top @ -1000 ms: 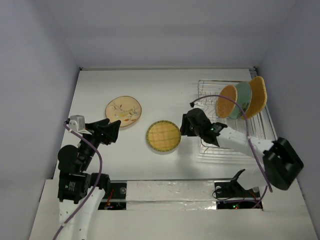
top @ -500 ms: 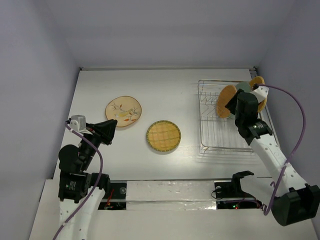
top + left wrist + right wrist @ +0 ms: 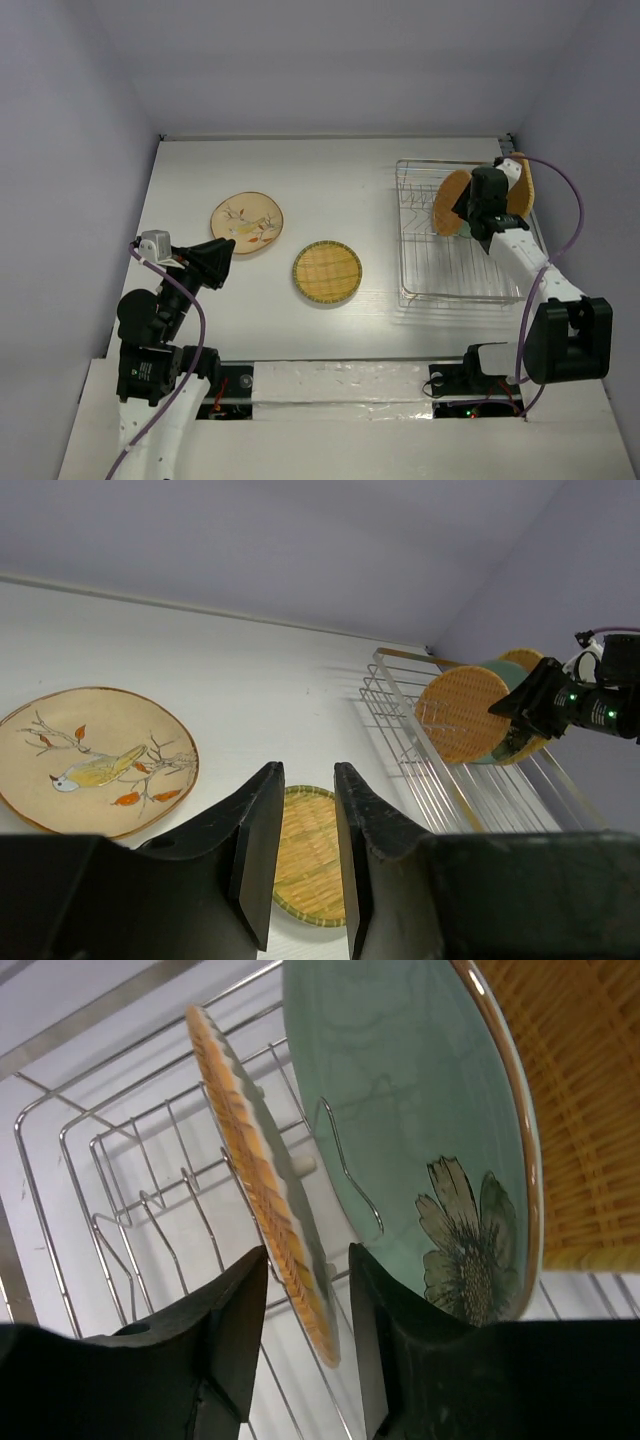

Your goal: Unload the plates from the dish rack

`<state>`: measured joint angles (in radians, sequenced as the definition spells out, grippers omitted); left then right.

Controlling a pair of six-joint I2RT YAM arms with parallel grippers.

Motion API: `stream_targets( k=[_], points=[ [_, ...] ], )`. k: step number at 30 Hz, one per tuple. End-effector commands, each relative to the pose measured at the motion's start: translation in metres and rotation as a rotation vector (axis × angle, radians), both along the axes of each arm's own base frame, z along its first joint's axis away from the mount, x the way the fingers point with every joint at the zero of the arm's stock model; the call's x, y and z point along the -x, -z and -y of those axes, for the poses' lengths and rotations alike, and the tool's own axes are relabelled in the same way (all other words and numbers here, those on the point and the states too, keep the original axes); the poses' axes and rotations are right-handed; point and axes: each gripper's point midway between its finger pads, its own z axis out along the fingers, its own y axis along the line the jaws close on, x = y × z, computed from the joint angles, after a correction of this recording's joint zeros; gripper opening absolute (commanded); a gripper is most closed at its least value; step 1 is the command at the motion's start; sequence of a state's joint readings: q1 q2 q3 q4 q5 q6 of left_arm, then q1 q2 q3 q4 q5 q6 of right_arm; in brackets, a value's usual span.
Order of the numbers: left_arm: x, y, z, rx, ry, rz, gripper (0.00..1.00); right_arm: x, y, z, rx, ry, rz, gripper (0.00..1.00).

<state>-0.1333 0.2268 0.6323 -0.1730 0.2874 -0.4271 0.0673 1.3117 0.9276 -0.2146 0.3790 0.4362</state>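
The wire dish rack (image 3: 420, 275) stands at the right and holds three upright plates. In front is an orange woven round plate (image 3: 449, 203), seen edge-on in the right wrist view (image 3: 248, 1140). Behind it is the mint-green floral plate (image 3: 400, 1120), then an orange-tan plate (image 3: 523, 182). My right gripper (image 3: 470, 207) is open, one finger on each side of the woven plate's lower rim (image 3: 305, 1350). The cream plate (image 3: 247, 222) and a yellow woven plate (image 3: 326, 271) lie flat on the table. My left gripper (image 3: 228, 256) is open and empty, above the table (image 3: 305, 860).
The rack's near half has bare tines (image 3: 130, 1190) over a pale base. The right arm's purple cable (image 3: 570, 215) loops over the rack's right side. Walls close the table on the left, back and right.
My right arm swung from beside the yellow woven plate on the table over to the rack, and its open jaws now straddle the front woven plate's rim. The left arm has not moved.
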Motion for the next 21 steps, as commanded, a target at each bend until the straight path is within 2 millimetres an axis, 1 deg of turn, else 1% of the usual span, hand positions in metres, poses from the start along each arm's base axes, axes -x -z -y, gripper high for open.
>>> stream_targets(
  k=[1,2,4,5,6,7,8,9,11,12,13,15,16,17,18,19,20,21],
  points=[
    [0.001,-0.013,0.000,0.002,0.002,0.054,0.24,-0.027,-0.048,-0.002,0.019,-0.029,0.139,0.42],
    [0.001,-0.013,0.000,0.002,0.001,0.052,0.24,-0.031,-0.040,-0.002,0.025,-0.028,0.112,0.41],
    [0.000,-0.012,0.000,0.002,0.001,0.049,0.24,-0.035,-0.034,-0.002,0.026,-0.027,0.101,0.39],
    [0.001,-0.012,-0.001,0.002,-0.001,0.051,0.24,-0.036,-0.026,-0.003,0.023,-0.031,0.082,0.31],
    [0.000,-0.012,0.000,0.002,0.001,0.048,0.24,-0.037,-0.026,-0.003,0.022,-0.030,0.082,0.27],
    [0.000,-0.012,-0.001,0.001,-0.001,0.048,0.24,-0.036,-0.026,-0.003,0.020,-0.030,0.082,0.20],
    [0.000,-0.012,0.000,0.002,-0.001,0.048,0.24,-0.036,-0.026,-0.002,0.026,-0.029,0.078,0.20],
    [0.000,-0.012,0.000,0.001,-0.001,0.048,0.24,-0.034,-0.034,-0.001,0.030,-0.026,0.095,0.16],
    [-0.001,-0.011,-0.001,0.002,-0.004,0.045,0.24,-0.030,-0.043,0.001,0.052,-0.030,0.103,0.11],
    [0.000,-0.012,-0.001,0.002,-0.004,0.048,0.25,-0.027,-0.055,0.002,0.059,-0.034,0.125,0.09],
    [0.000,-0.012,-0.001,0.002,-0.002,0.048,0.25,-0.024,-0.059,0.001,0.061,-0.040,0.122,0.09],
    [0.000,-0.011,-0.001,0.002,-0.005,0.046,0.25,-0.019,-0.079,0.002,0.071,-0.049,0.155,0.06],
    [0.000,-0.011,-0.001,0.002,-0.006,0.046,0.25,-0.016,-0.083,0.001,0.071,-0.059,0.155,0.05],
    [0.000,-0.012,-0.001,0.004,-0.005,0.046,0.25,-0.015,-0.093,-0.002,0.081,-0.072,0.170,0.05],
    [-0.001,-0.011,-0.001,0.004,-0.007,0.044,0.25,-0.012,-0.100,-0.006,0.086,-0.082,0.179,0.02],
    [0.000,-0.011,-0.001,0.003,-0.005,0.043,0.25,-0.005,-0.109,-0.003,0.099,-0.069,0.186,0.01],
    [-0.001,-0.011,-0.001,0.002,-0.005,0.043,0.25,-0.003,-0.121,-0.005,0.111,-0.077,0.204,0.00],
    [-0.001,-0.011,-0.001,0.003,-0.005,0.041,0.25,0.001,-0.128,-0.008,0.116,-0.081,0.213,0.00]
  ],
)
